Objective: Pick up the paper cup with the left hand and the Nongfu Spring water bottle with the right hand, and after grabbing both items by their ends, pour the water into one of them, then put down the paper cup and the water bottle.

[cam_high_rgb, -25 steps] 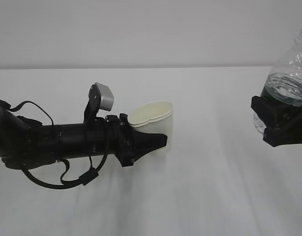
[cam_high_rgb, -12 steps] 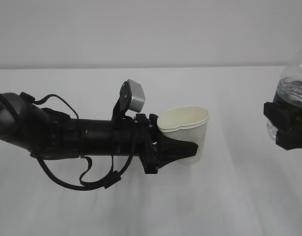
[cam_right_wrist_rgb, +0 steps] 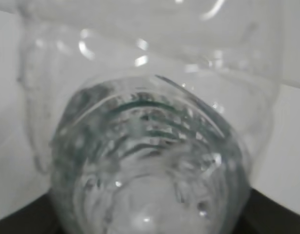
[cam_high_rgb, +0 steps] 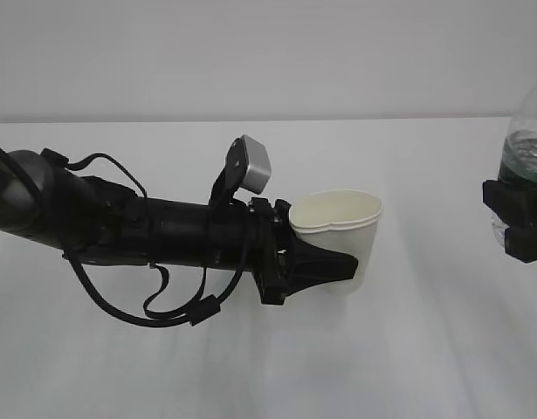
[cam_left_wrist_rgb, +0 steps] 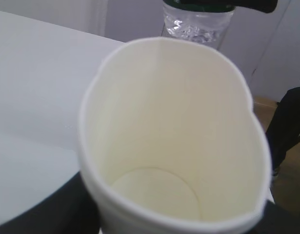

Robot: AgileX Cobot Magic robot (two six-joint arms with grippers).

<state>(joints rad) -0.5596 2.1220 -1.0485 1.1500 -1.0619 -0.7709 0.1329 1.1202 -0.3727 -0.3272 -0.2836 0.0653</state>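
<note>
Left gripper (cam_high_rgb: 325, 266) pinches the paper cup (cam_high_rgb: 338, 229) low, rim dented: light, crushable. Right gripper (cam_high_rgb: 521, 229) clamps the Nongfu Spring water bottle (cam_high_rgb: 528, 140) at frame's right edge, likely heavier, slick.

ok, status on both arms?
Left tool clamped on cup, empty, rim squashed. Right tool clamped on bottle, upright, water inside. Nothing between them.

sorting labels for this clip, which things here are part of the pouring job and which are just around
Part of the job:
- paper cup, empty, squeezed in the left end effector
- Nongfu Spring water bottle, held by the right end effector
- water inside the bottle

Just around:
- white table
- plain wall behind
</note>
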